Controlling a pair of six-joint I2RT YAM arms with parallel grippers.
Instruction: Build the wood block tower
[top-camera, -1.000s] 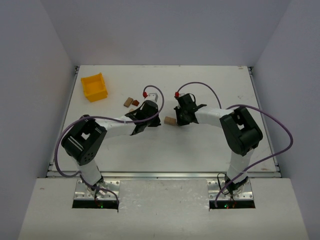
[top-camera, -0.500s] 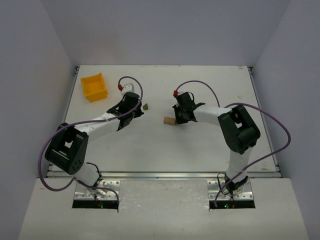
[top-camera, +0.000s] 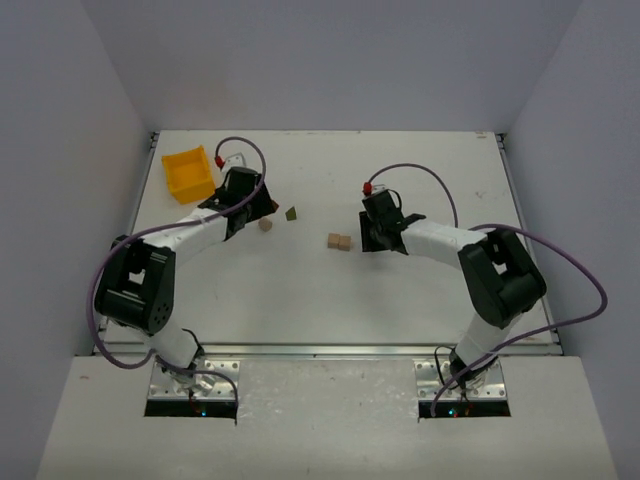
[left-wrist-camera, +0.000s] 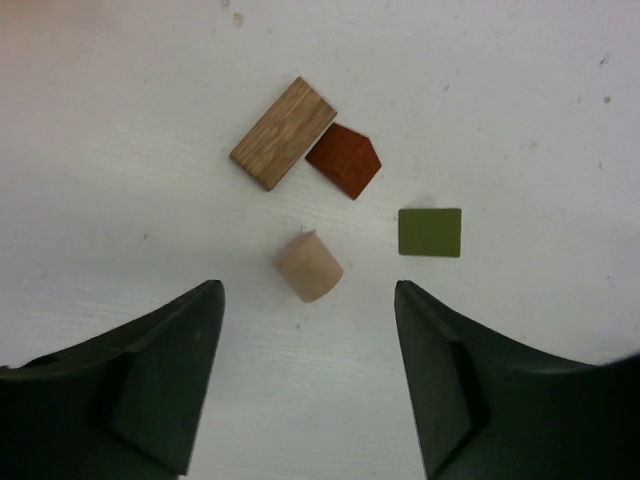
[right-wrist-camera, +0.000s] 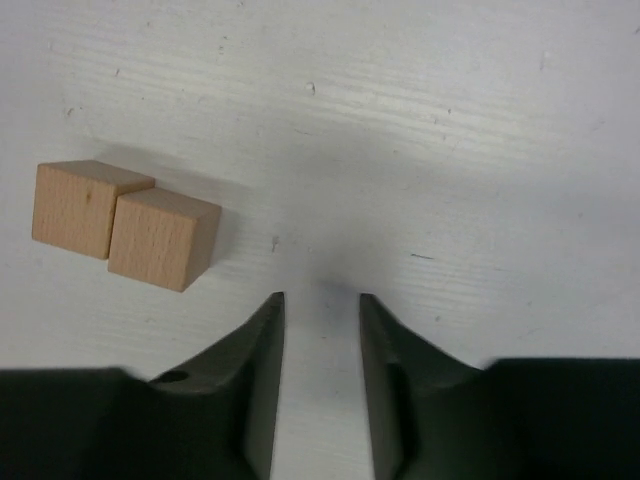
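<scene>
- While nothing's stacked yet, the blocks for the tower lie loose on the desk (top-camera: 400, 300) in two bunches, well apart from each other.
- Left bunch, going by the left wrist view: a tan plank (left-wrist-camera: 283, 133) lies flat at an angle. A dark red block (left-wrist-camera: 344, 160) is right up against one long side of it, touching as far as I can tell.
- Closer to the fingers there's a round tan block (left-wrist-camera: 308, 266) on its own. An olive-green piece (left-wrist-camera: 430, 232) sits near it, not touching.
- The left hand (left-wrist-camera: 306, 305) hovers over that bunch, spread wide with nothing in it. The round tan block is just ahead of the gap between its fingers.
- Right bunch: two tan cubes (right-wrist-camera: 78, 205) pushed together side by side, faces touching.
- The right hand (right-wrist-camera: 320, 300) has its fingers only a narrow crack apart, with bare desk between them, so it's holding nothing. In its own wrist view the cubes are off to the left, near but clear of the fingers.
- A yellow bin (top-camera: 188, 172) sits toward the far left of the desk, just beside the left arm's wrist in the top view.
</scene>
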